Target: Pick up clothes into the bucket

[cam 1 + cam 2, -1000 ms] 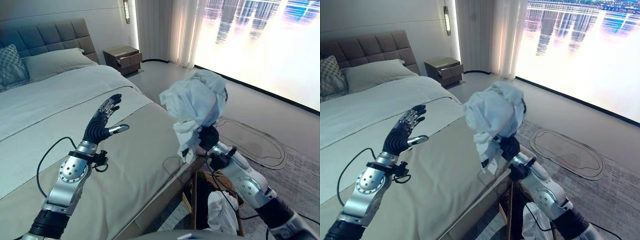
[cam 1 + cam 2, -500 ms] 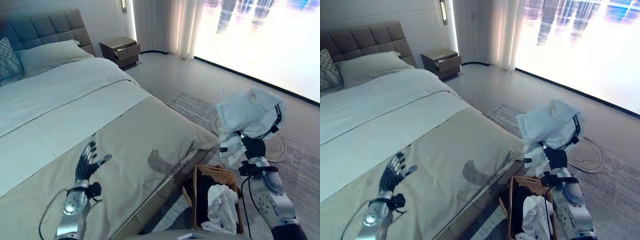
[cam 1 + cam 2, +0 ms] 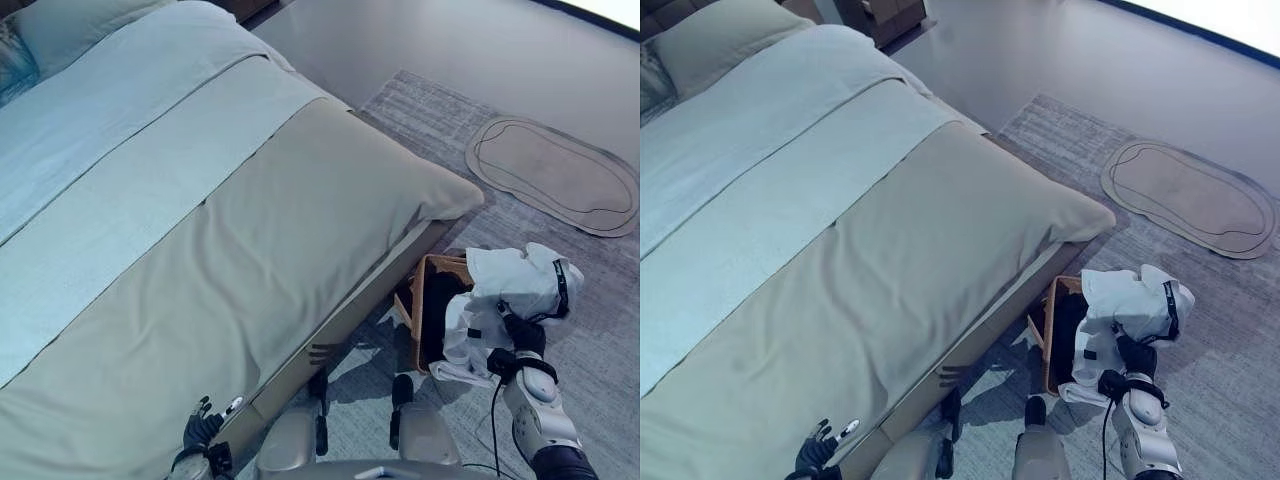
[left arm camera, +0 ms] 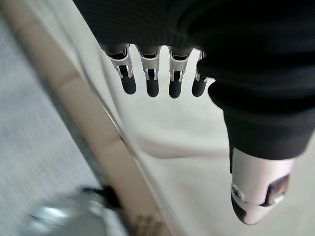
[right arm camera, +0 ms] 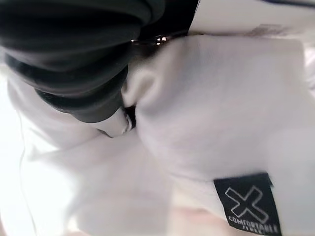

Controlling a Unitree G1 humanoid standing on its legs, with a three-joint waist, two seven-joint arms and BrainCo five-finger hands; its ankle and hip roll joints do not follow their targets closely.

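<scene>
the white garment (image 3: 515,285) is bunched in the right hand (image 3: 522,335), whose fingers curl into the cloth, directly over the wicker basket (image 3: 420,300) on the grey rug (image 3: 600,330) at the near right, beside the bed's (image 3: 250,220) corner. more white cloth hangs over the basket's rim. the left hand (image 3: 203,428) hovers at the bed's near edge, fingers straight and spread, holding nothing. an oval mat (image 3: 555,175) lies farther right.

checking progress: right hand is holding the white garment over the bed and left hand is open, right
Not quite. The right hand holds the white garment over the basket on the floor beside the bed, not over the bed; the left eye view shows it. The left hand is open.
</scene>
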